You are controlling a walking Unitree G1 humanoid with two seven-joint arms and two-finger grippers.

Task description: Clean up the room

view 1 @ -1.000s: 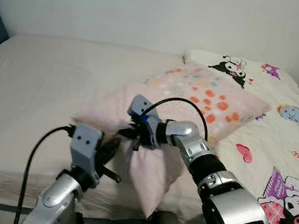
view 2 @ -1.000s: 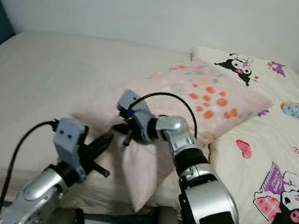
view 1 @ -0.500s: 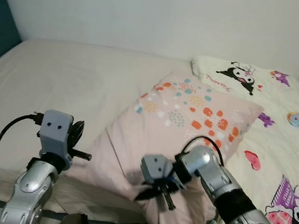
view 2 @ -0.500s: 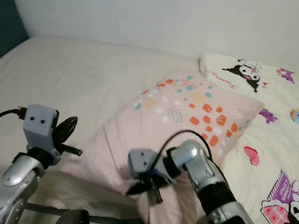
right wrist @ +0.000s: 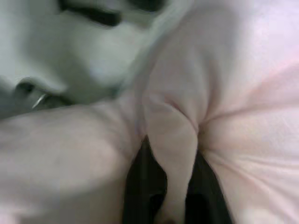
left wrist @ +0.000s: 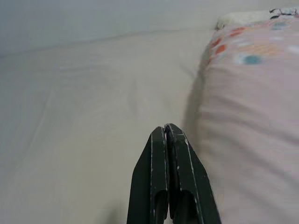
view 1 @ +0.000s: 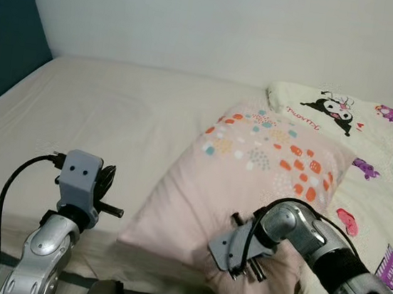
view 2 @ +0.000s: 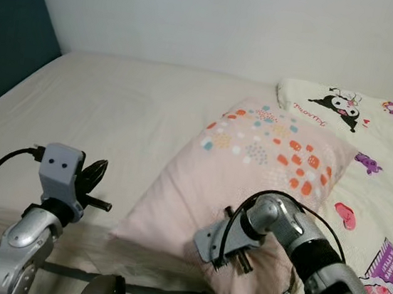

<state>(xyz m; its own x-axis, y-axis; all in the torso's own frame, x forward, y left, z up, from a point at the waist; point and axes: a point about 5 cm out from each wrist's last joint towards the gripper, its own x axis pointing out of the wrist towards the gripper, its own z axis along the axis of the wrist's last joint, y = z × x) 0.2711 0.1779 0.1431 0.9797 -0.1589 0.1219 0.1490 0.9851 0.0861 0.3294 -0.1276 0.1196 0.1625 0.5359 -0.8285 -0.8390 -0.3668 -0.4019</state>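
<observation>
Right wrist view looks straight into a fold of pink fabric: the right gripper (right wrist: pixel 175 186) has its two black fingers (right wrist: pixel 140 186) clamped on a pinch of the pillow (view 1: pixel 249 189), the cloth bulging up between them. From the head camera, that gripper (view 1: pixel 246 257) sits at about 5 o'clock of the pillow, gripping its near corner, which hangs toward the foot edge of the bed (view 1: pixel 100 114). Holding it by a corner makes sense as a way to drag or swing so soft and bulky a thing, since the fingers cannot span its body.

The pillow, pale pink with orange and teal spots at its far end, lies slantwise across the middle of the bed, its printed end pointing toward 1 o'clock and touching the cartoon-print duvet (view 1: pixel 369 147) that covers the bed's right side. The bare mattress sheet stretches away at 10 and 11 o'clock.

The left gripper (left wrist: pixel 167 135) is raised at 8 o'clock of the pillow, apart from it, its fingers pressed together and holding nothing; they aim across the sheet alongside the pillow's edge. It looks parked clear of the work, or ready to steady the near left side.

My judgement: the pillow is mid-placement, and squaring it toward the head of the bed remains.
</observation>
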